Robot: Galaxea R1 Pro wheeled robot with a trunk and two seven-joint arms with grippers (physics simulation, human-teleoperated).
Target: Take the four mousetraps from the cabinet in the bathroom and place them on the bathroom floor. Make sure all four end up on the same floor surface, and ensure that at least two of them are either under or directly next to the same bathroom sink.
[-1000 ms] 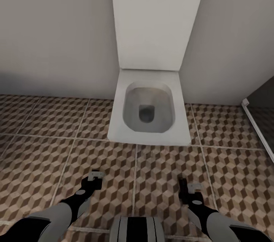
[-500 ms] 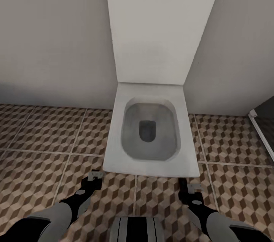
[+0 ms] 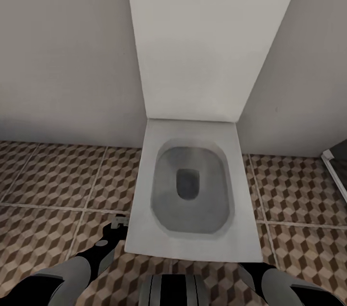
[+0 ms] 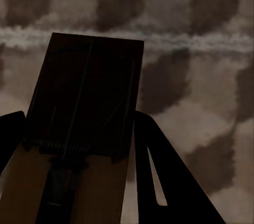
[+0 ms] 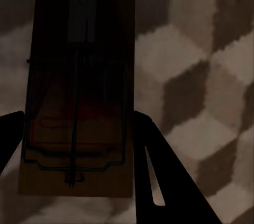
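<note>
In the left wrist view a brown wooden mousetrap [image 4: 84, 128] with dark metal parts sits between the dark fingers of my left gripper [image 4: 79, 181], which is shut on it above the bathroom floor [image 4: 201, 102]. My right gripper [image 5: 79, 181] is shut on a second mousetrap [image 5: 79, 91], its wire bar and metal tab facing the camera. In the head view my left gripper [image 3: 119, 223] hangs low over the cube-patterned floor [image 3: 58, 176], just left of the toilet's front corner. The toilet's rim hides the right gripper there. The cabinet and the sink are out of view.
A white square toilet [image 3: 144, 229] stands straight ahead, very close, its front edge near my trunk. Its tall white panel [image 3: 207, 41] rises against the grey wall. A pale threshold strip [image 3: 335, 171] with darker floor beyond lies at the far right.
The whole head view has closed in on the toilet, which now looms larger and covers the right gripper. Both arms keep their pose with the traps held.
</note>
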